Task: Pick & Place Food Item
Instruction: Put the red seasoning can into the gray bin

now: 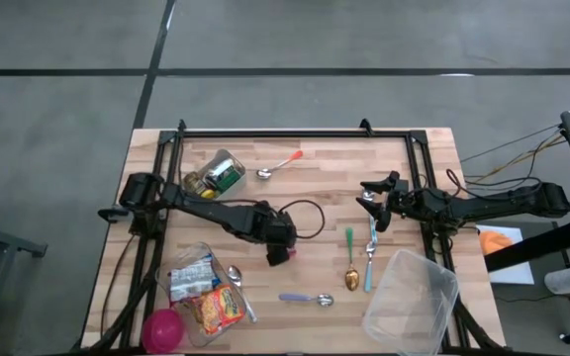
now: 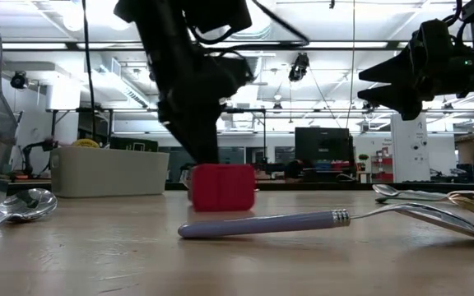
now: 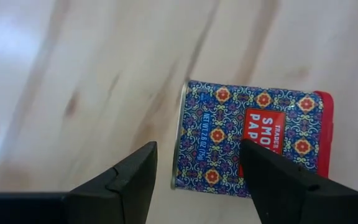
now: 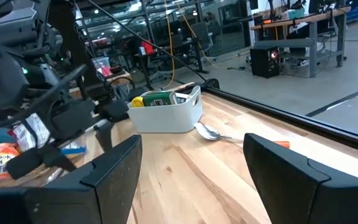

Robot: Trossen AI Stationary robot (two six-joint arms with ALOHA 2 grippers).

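A smoked paprika tin (image 3: 247, 140), blue-patterned with a red lid, lies on its side on the table's middle (image 1: 281, 257); its red lid end faces the near edge (image 2: 220, 187). My left gripper (image 3: 197, 180) hangs open just above it, pointing steeply down (image 1: 283, 240). One finger stands over the tin's patterned face and the other over bare wood beside the tin's bottom end. My right gripper (image 1: 372, 203) waits open and level at the right, well apart from the tin (image 4: 191, 180). My left gripper stands open over the tin's bottom end (image 3: 188, 155), coming from above. One finger (image 3: 278, 180) overlaps the tin's face in the wrist view. I cannot tell whether it touches the tin, which lies on the table.
A white bin (image 4: 166, 112) holding cans sits far left (image 1: 218, 174). Spoons lie around: orange-handled (image 1: 280, 164), green-handled (image 1: 349, 259), purple-handled (image 1: 305, 298). A clear tub (image 1: 412, 302) sits near right. Another clear tub with snack packets (image 1: 206, 292) and a pink ball (image 1: 163, 328) sit near left.
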